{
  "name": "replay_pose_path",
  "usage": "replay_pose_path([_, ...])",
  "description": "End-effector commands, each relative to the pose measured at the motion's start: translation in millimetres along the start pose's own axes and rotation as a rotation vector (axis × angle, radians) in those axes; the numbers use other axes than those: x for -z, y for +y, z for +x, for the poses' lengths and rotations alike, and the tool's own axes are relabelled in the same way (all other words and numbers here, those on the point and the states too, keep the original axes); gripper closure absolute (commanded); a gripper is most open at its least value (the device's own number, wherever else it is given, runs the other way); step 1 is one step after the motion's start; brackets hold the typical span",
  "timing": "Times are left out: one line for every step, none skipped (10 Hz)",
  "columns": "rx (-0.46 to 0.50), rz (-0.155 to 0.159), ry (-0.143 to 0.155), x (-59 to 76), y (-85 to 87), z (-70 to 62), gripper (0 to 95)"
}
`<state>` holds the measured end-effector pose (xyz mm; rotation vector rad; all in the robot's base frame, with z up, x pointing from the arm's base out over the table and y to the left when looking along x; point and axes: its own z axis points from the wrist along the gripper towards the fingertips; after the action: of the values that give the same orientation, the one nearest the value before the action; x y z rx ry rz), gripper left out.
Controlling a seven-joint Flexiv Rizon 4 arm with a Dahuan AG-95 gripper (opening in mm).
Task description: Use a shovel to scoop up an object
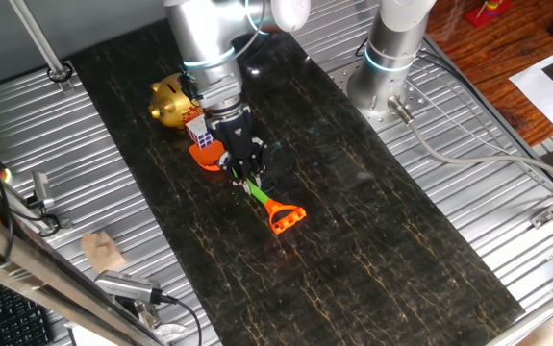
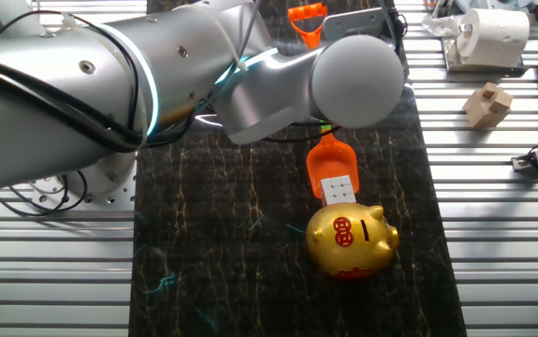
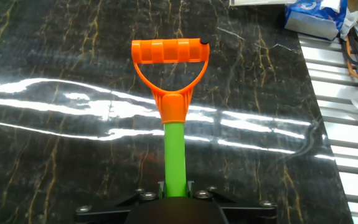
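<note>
Your claw [image 1: 248, 176] is pinching the shovel [image 1: 268, 205] shaft; most of the blade's in plain view, cube [image 2: 338, 189] sitting on it.

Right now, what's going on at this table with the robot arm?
The arm's gripper is shut on the green shaft of a toy shovel, with the orange loop handle pointing away from the arm. The orange blade has reached a small white and blue cube, which appears to sit at the blade's tip, pressed up against a gold piggy bank. Whether the cube is fully on the blade is hard to tell. It looks mid-scoop, on the dark mat.
</note>
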<state>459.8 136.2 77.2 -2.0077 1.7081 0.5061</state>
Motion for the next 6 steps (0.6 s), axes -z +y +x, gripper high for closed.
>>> replay_pose_path([-0.001,-0.004,0.004,1.1,1.6,1.3,95.0])
replay_pose_path([0.000,-0.005,0.008,2.0,2.3,1.7,95.0])
replay_pose_path([0.005,-0.006,0.011,2.7,3.1,2.5,95.0])
replay_pose_path([0.008,-0.009,0.019,2.9,3.5,3.9,95.0])
replay_pose_path([0.008,-0.010,0.023,3.1,3.9,5.0,95.0])
replay_pose_path([0.012,-0.012,0.023,3.3,4.4,6.5,95.0])
